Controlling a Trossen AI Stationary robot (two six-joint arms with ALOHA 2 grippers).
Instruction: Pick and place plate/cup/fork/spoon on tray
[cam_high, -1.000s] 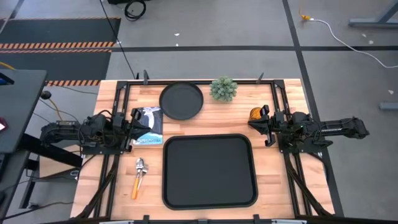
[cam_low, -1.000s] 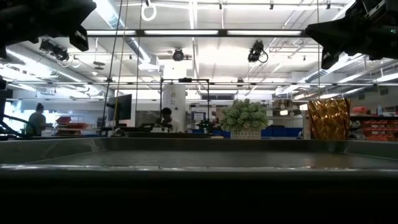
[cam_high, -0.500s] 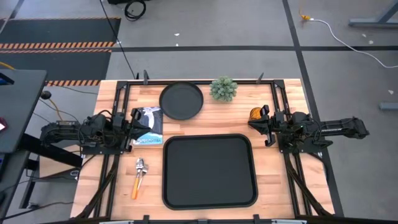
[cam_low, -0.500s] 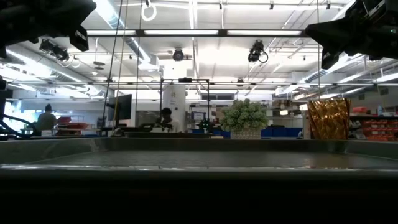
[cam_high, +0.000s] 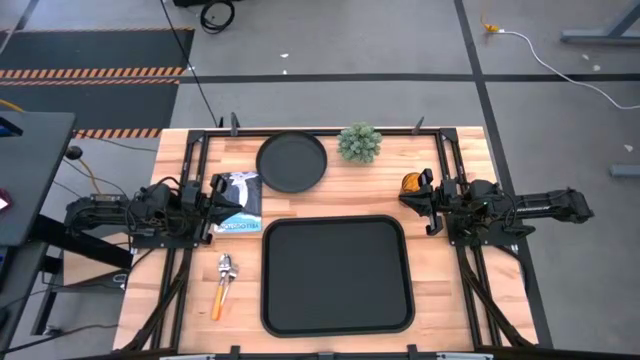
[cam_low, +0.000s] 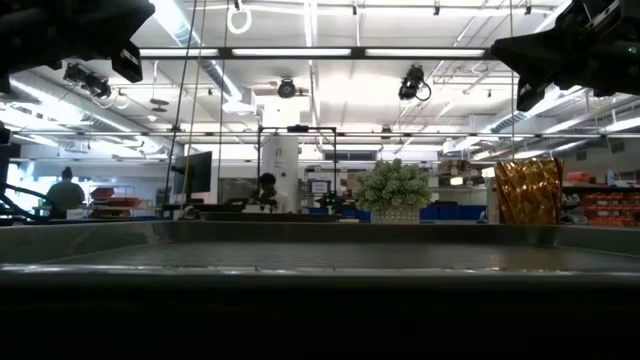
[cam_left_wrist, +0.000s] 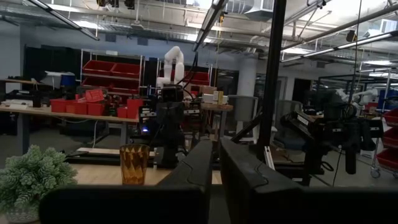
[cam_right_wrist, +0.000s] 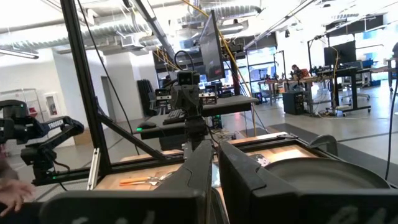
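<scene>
- Both end effectors are parked and hold nothing: the left end effector (cam_high: 214, 207) hangs over a printed card (cam_high: 239, 202) on the tabletop's (cam_high: 450, 310) left side, and the right end effector (cam_high: 425, 203) hovers at the right side, just beside the cup. In each wrist view the two dark fingers stand nearly together with only a narrow slit between them.
- Judging by the layout, no step has begun; the first pick is still ahead.
- Tray (cam_high: 337, 275): empty, in the front middle of the tabletop.
- Plate (cam_high: 291, 161): near the far edge, behind the tray and apart from it, beside a small potted plant (cam_high: 359, 143).
- Cup (cam_high: 412, 183): upright at the right, close to the right end effector's tips, off the tray's far right corner.
- Fork (cam_high: 219, 298) and spoon (cam_high: 226, 266): lying together left of the tray, orange handle toward the front; which head is which I cannot tell.
- Next move, as I read it: the right end effector must spread its fingers, drop around the cup and carry it onto the tray.
</scene>
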